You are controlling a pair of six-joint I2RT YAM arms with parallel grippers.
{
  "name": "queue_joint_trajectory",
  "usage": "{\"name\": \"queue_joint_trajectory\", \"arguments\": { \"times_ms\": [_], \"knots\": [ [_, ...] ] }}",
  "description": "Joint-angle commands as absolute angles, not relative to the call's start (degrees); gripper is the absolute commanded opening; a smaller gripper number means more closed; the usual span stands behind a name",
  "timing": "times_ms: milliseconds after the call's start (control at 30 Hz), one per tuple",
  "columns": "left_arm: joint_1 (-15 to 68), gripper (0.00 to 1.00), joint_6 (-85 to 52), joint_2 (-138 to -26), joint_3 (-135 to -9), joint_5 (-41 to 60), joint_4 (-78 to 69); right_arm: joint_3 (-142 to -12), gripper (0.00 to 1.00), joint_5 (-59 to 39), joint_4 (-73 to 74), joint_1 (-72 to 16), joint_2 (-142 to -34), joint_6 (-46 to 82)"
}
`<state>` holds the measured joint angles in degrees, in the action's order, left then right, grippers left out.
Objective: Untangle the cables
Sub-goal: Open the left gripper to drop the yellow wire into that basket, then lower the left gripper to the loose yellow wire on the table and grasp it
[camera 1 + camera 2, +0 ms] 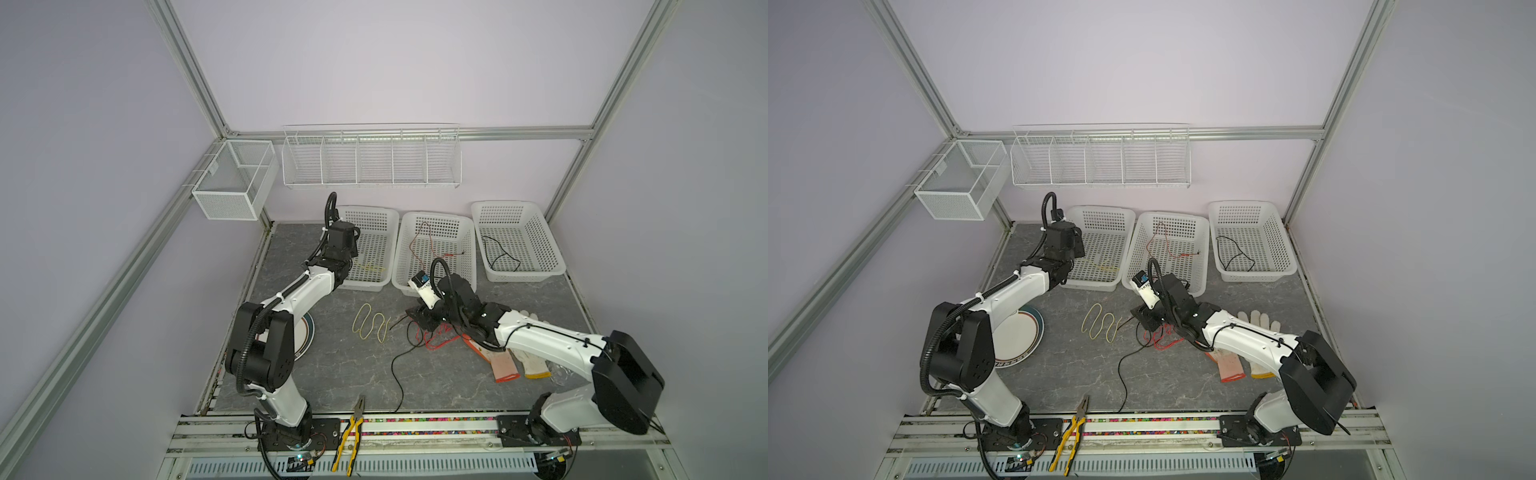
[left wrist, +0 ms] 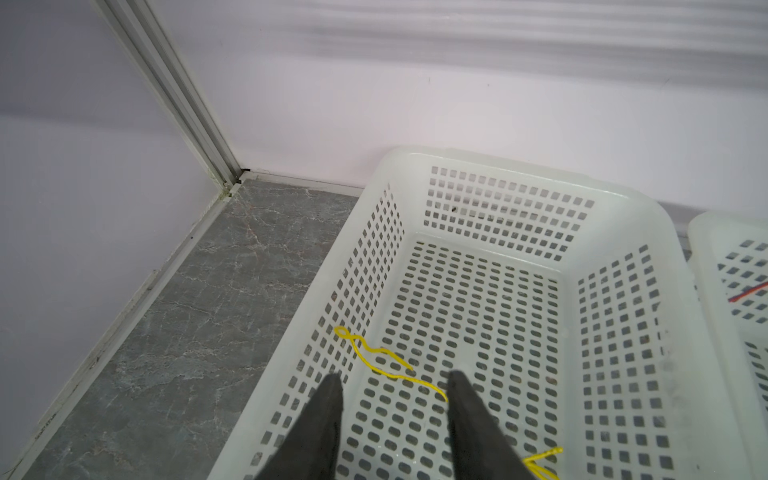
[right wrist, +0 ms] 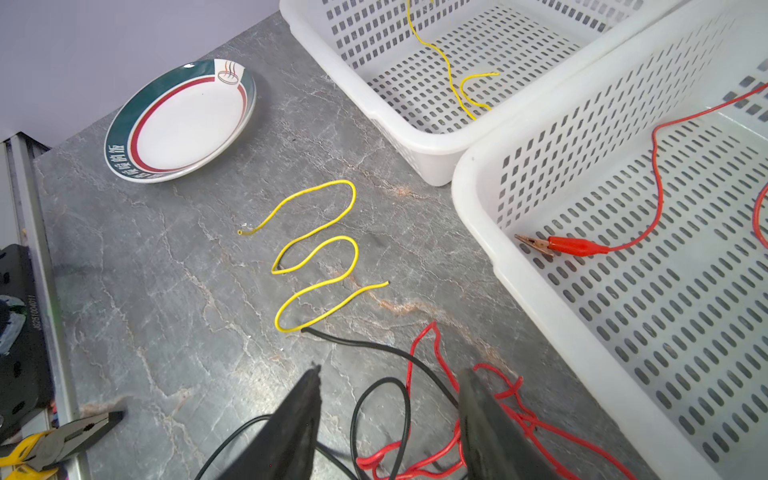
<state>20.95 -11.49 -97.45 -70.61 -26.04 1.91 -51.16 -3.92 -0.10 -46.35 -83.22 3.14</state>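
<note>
Cables [image 1: 442, 341] in red and black lie tangled on the grey table [image 1: 332, 374], right under your right gripper [image 3: 392, 370]. Its fingers stand apart with nothing clamped. A black strand [image 3: 374, 345] runs across the gap between them, and red loops [image 3: 410, 370] sit by one finger. Just beside the tangle, a loose yellow cable [image 3: 356, 253] snakes flat on the table, one bend meeting the tip of the black strand. Your left gripper [image 2: 395, 378] hangs over the left basket [image 2: 623, 195], fingers spread and empty. A second yellow cable [image 2: 368, 363] rests on the basket floor below them. You can see a red cable [image 3: 577, 246] with a clip in the middle basket [image 1: 436, 215] and a black cable [image 1: 504, 251] in the right basket [image 1: 507, 203]. Pliers [image 1: 352, 432] lie at the front edge, and a plate [image 3: 183, 120] sits on the table's left side.
</note>
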Motion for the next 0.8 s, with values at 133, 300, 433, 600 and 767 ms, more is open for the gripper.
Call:
{"name": "queue_joint_trajectory", "arguments": {
  "times_ms": [133, 300, 433, 600, 767],
  "knots": [
    [24.1, 0.5, -11.7, -92.4, -71.8, -25.1, 10.2, -53.2, 0.56, -3.8, 0.9, -46.8, -85.5, 2.6],
    [29.4, 0.5, -13.2, -86.2, -66.7, -26.7, 15.0, -54.1, 0.56, -1.5, 1.0, -46.8, -86.8, 3.1],
    [30.4, 0.5, -18.9, -79.9, -61.2, -23.5, 19.2, -54.4, 0.56, -0.8, 0.9, -46.7, -86.9, 3.1],
    [31.1, 0.5, -24.4, -71.5, -52.6, -19.4, 21.3, -54.0, 0.56, -0.5, 0.7, -46.8, -86.0, 3.4],
    [31.2, 0.5, -27.1, -66.5, -46.1, -18.7, 22.2, -54.3, 0.56, 0.1, -0.2, -46.7, -85.4, 3.3]
  ]
}}
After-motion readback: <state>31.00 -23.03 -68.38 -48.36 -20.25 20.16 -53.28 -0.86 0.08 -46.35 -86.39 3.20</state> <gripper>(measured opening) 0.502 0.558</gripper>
